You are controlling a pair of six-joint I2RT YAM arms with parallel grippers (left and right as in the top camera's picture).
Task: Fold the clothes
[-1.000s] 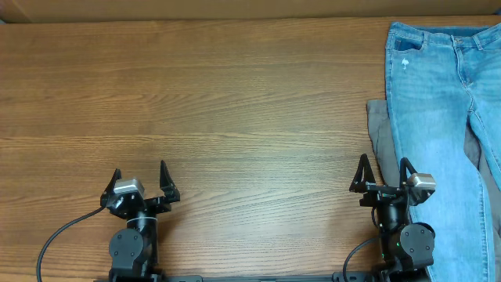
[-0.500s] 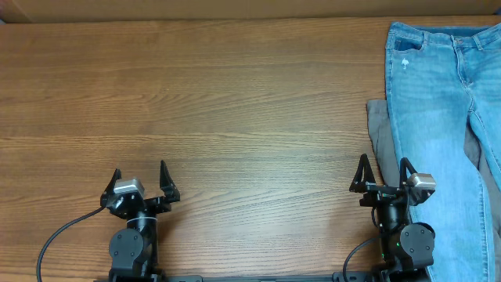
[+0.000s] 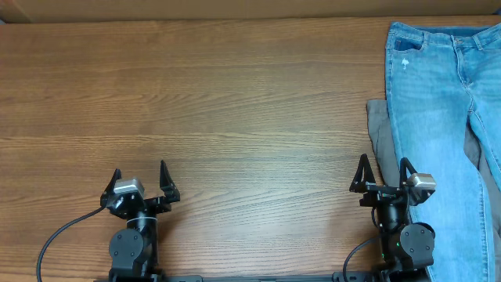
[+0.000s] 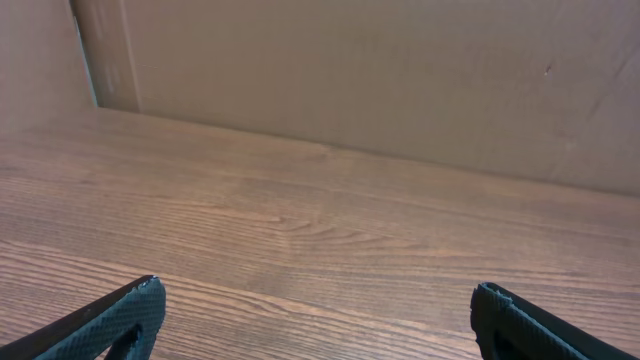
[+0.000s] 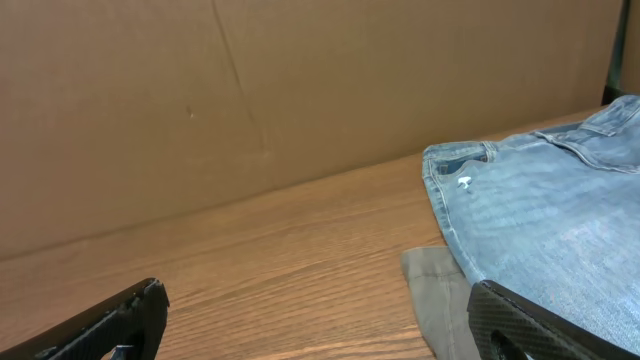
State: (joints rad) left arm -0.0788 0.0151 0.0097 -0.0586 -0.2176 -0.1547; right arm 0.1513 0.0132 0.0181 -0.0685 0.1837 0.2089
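Observation:
Light-blue denim jeans (image 3: pixel 438 110) lie flat along the table's right side, waistband at the far edge, legs running toward me and off the frame. They lie on plain grey trousers (image 3: pixel 379 133), whose edge shows at their left and between the legs. In the right wrist view the jeans (image 5: pixel 540 220) and the grey trousers (image 5: pixel 440 290) lie ahead to the right. My right gripper (image 3: pixel 383 174) is open and empty at the near edge, right beside the grey trousers. My left gripper (image 3: pixel 140 180) is open and empty at the near left, far from the clothes.
The wooden table (image 3: pixel 219 102) spreads left of the clothes. A brown cardboard wall (image 4: pixel 380 70) stands along the far edge and also shows in the right wrist view (image 5: pixel 250 100). A black cable (image 3: pixel 59 235) loops by the left arm's base.

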